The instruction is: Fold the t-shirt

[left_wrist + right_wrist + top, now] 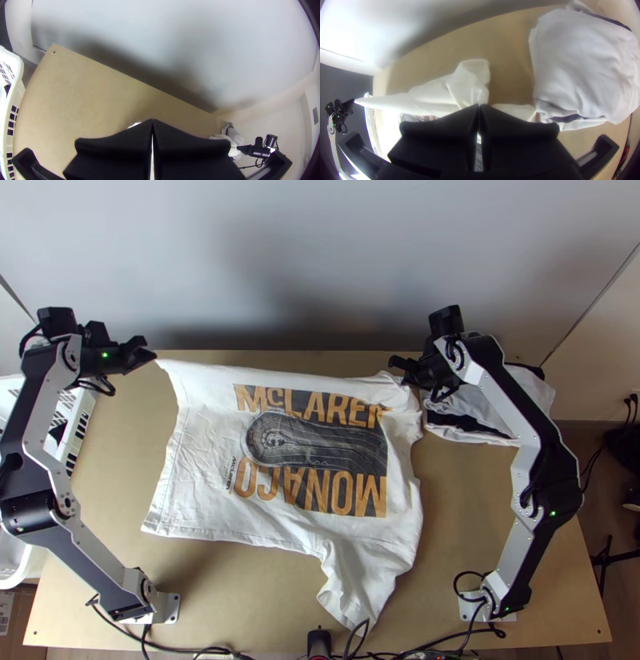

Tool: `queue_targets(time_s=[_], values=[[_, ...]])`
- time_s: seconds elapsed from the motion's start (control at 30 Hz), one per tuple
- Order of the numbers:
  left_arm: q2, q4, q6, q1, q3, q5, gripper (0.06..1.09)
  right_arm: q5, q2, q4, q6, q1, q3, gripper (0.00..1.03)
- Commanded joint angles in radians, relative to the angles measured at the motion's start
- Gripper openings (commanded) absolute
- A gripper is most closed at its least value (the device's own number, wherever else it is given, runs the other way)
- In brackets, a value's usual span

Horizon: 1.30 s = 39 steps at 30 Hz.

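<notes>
Shirt [312, 456] lies spread in frame centre, long axis left to right, below both narrow jaws: left gripper [152, 352] holds hem corner [166, 366], upper left; right gripper [397, 365] holds sleeve [398, 386], upper right.

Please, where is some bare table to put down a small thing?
Bare table lies between the white basket and the T-shirt, also between the T-shirt and the right arm's base. Far right is crowded: right gripper, white cloth.
</notes>
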Motion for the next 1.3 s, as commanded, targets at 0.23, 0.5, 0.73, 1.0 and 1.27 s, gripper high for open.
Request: queue_targets(time_s=[0.23, 0.5, 0.73, 1.0, 1.27], values=[[-0.067, 0.003, 0.059, 0.019, -0.122, 0.037, 0.09, 0.0, -0.098, 0.0, -0.014, 0.015, -0.114, 0.02], [-0.074, 0.003, 0.099, 0.032, -0.166, 0.054, 0.09, -0.008, -0.135, -0.008, -0.026, 0.028, -0.18, 0.02], [-0.148, 0.003, 0.126, 0.024, -0.267, 0.083, 0.09, -0.01, -0.183, -0.008, -0.05, 0.056, -0.279, 0.02], [-0.194, 0.005, 0.166, 0.024, -0.363, 0.09, 0.09, -0.01, -0.207, 0.01, -0.058, 0.085, -0.377, 0.02], [-0.2, 0.005, 0.209, 0.041, -0.404, 0.09, 0.09, -0.01, -0.226, 0.047, -0.061, 0.096, -0.468, 0.02]])
